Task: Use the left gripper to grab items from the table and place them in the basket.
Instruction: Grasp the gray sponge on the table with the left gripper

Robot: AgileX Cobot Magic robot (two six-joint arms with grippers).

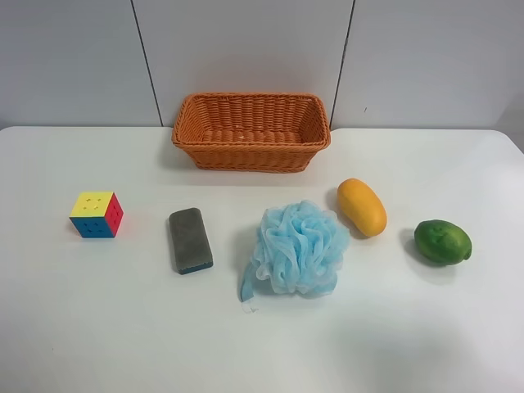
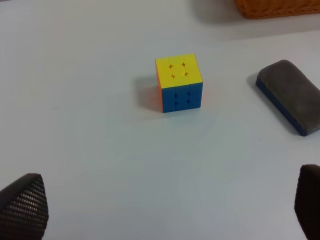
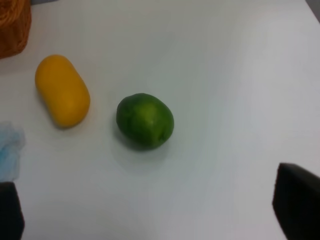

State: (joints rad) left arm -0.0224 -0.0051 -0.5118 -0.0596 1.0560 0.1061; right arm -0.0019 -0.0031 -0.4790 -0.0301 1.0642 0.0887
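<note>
The orange wicker basket (image 1: 250, 131) stands empty at the back middle of the white table (image 1: 98, 327). In front of it lie a multicolour puzzle cube (image 1: 97, 214), a grey pad with blue underside (image 1: 190, 240), a light-blue bath puff (image 1: 298, 248), a yellow-orange mango (image 1: 362, 206) and a green fruit (image 1: 442, 241). No arm shows in the exterior high view. My left gripper (image 2: 165, 210) is open and empty, above the table, short of the cube (image 2: 179, 82) and the pad (image 2: 292, 95). My right gripper (image 3: 152, 210) is open and empty, short of the green fruit (image 3: 145, 120) and mango (image 3: 62, 90).
A grey panelled wall (image 1: 246, 49) runs behind the table's far edge. A corner of the basket (image 3: 12, 25) shows in the right wrist view and its rim (image 2: 277, 7) in the left wrist view. The puff's edge (image 3: 10, 150) lies beside the mango.
</note>
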